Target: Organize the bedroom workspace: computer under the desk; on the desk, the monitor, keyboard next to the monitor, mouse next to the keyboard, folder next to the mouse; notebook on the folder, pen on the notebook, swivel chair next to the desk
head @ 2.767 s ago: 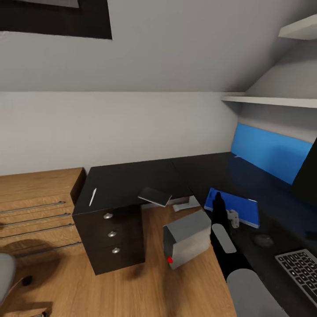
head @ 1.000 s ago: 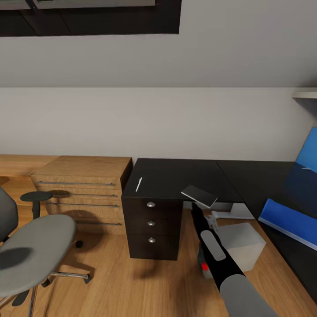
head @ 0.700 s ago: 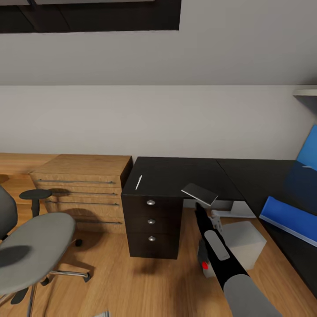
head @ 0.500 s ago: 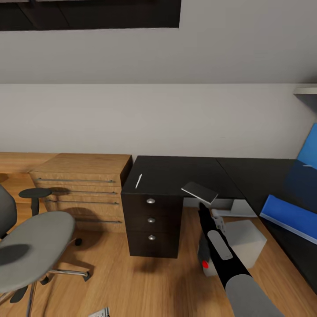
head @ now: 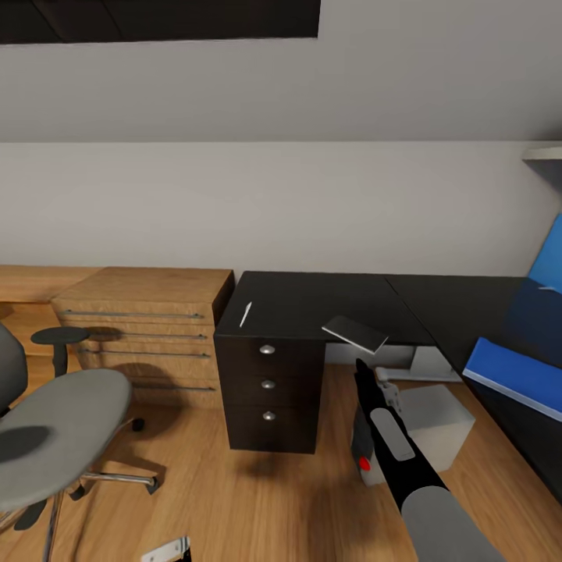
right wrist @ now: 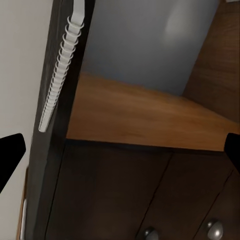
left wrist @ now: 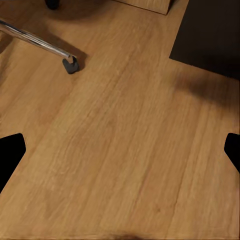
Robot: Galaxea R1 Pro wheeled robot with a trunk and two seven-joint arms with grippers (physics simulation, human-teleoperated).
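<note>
From the head camera, the black-topped desk (head: pixel 312 300) runs along the wall and turns a corner to the right. The pen (head: pixel 245 314) lies on the desk above the drawers (head: pixel 268 384) with round knobs. A grey spiral-bound notebook (head: pixel 355 333) lies tilted at the desk's front edge, overhanging it. The right arm (head: pixel 398 453) reaches up toward the notebook; its fingertips are hidden there, so contact cannot be told. The computer (head: pixel 421 433) stands on the wooden floor (head: pixel 257 499) just beside the arm, by the desk's white leg (head: pixel 429 364). The blue folder (head: pixel 515 376) lies on the desk's right wing. The swivel chair (head: pixel 58 421) stands well apart on the left, in front of a light wooden cabinet (head: pixel 140 328).

In the left wrist camera, the left gripper (left wrist: pixel 120 150) has its dark fingers (left wrist: pixel 10 155) spread wide over bare floor, with a chair castor (left wrist: pixel 70 64) near.

In the right wrist camera, the right gripper (right wrist: pixel 120 150) is likewise spread wide, its fingertips (right wrist: pixel 10 152) apart. The notebook's white spiral (right wrist: pixel 60 70) runs along the desk edge, with the drawer knobs (right wrist: pixel 216 229) close by.
</note>
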